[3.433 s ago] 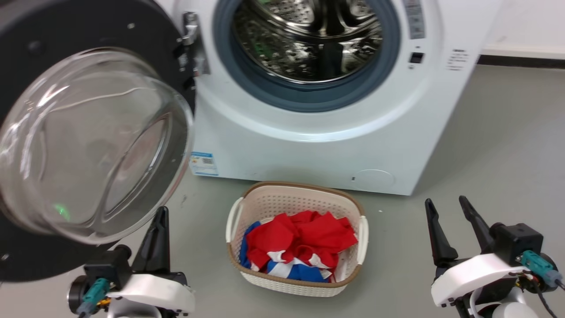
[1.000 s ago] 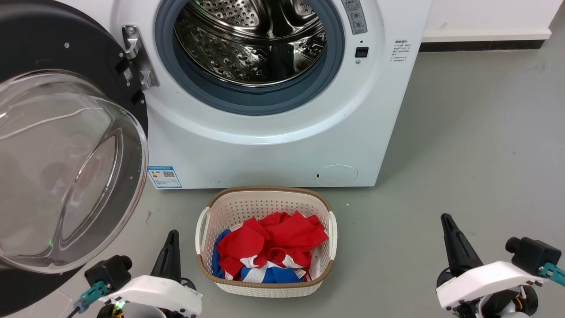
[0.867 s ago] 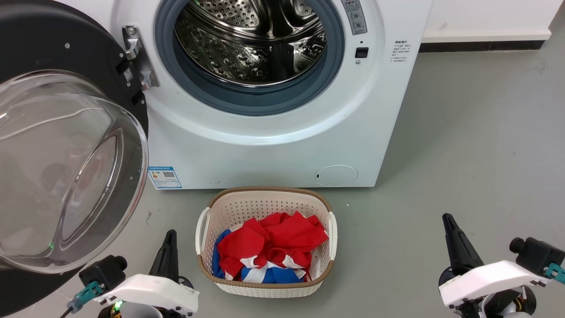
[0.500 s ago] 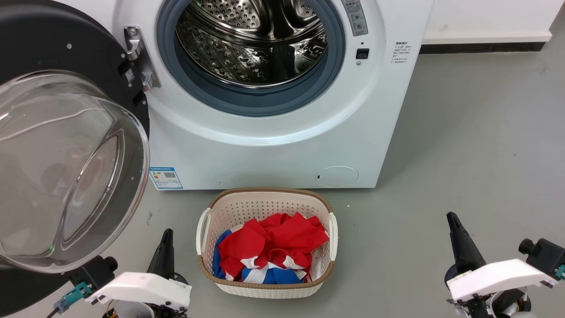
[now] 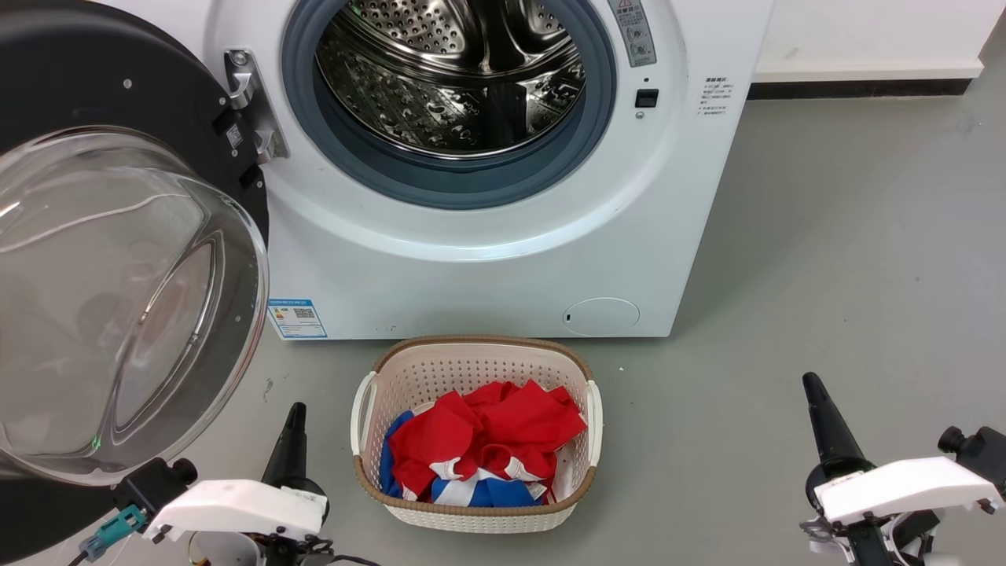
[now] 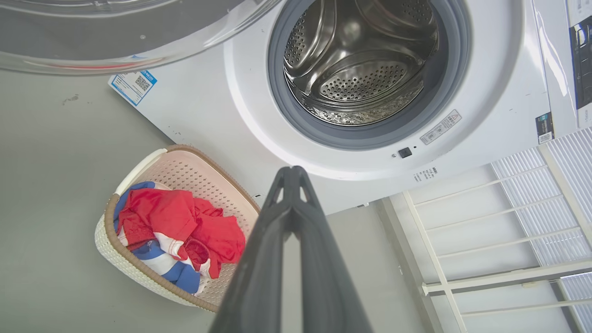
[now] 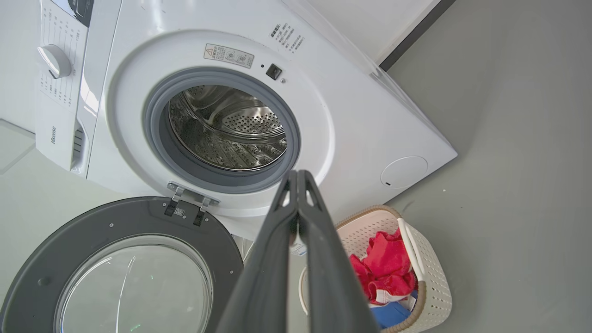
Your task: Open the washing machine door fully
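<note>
Fingers (image 6: 263, 273) of the left gripper (image 5: 295, 410) are pressed together tip to tip and hold nothing, hanging low in front of the washing machine (image 5: 487, 267), off its left front corner. The washing machine door (image 5: 118, 275) stands swung wide on the hinge (image 5: 251, 102) at the washing machine's left side, its glass bowl bulging toward the camera; that gripper sits just below the door's lower rim, its fingers apart from it. The right gripper (image 5: 809, 383) hangs off the washing machine's right front corner, well apart from the door, its fingers (image 7: 270, 273) likewise closed on nothing. The steel drum (image 5: 452, 79) lies open inside the blue-grey gasket (image 5: 471, 177). On the grey floor (image 5: 825, 236), just in front of the washing machine and between the two grippers, stands a cream laundry basket (image 5: 471, 350) with red, blue and white clothes (image 5: 487, 432) in it.
</note>
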Available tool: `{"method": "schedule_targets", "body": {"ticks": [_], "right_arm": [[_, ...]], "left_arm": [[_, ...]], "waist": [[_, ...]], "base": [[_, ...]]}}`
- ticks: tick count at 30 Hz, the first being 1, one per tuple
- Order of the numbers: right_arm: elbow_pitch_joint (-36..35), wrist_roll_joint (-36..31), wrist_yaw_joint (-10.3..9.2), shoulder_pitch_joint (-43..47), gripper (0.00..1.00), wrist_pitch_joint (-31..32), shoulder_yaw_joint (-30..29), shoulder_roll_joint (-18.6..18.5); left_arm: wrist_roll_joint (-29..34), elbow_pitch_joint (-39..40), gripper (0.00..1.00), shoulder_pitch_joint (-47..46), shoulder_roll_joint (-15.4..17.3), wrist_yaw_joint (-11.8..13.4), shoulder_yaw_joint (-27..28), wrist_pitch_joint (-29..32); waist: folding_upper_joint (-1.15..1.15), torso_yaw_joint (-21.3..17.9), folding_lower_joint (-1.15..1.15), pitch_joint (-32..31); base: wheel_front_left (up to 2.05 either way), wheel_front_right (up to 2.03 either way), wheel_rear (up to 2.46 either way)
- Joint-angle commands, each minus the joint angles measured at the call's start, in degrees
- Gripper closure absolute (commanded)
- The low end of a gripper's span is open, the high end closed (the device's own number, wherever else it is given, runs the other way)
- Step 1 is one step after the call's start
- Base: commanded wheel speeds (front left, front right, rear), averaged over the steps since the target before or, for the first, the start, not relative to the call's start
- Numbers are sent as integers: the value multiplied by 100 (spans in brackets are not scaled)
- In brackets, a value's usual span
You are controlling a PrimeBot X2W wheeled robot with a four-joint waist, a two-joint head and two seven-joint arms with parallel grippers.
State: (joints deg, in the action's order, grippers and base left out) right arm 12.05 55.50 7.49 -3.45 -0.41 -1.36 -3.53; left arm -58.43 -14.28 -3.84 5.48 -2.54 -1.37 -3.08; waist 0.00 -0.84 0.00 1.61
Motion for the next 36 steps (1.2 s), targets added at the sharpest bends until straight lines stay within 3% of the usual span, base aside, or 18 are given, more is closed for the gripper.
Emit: {"method": "schedule_targets", "body": {"ticks": [1, 36], "right_arm": [[-36, 184, 1, -132, 100, 26, -28, -38], [93, 2248, 0, -231, 100, 361, -249, -31]], "left_arm": [[-149, 63, 100, -143, 7, -49, 57, 45], [-2009, 47, 100, -219, -150, -311, 492, 585]], "waist": [[0, 2, 0, -3], [0, 42, 0, -72]], "base": [[0, 0, 0], [0, 0, 0]]}}
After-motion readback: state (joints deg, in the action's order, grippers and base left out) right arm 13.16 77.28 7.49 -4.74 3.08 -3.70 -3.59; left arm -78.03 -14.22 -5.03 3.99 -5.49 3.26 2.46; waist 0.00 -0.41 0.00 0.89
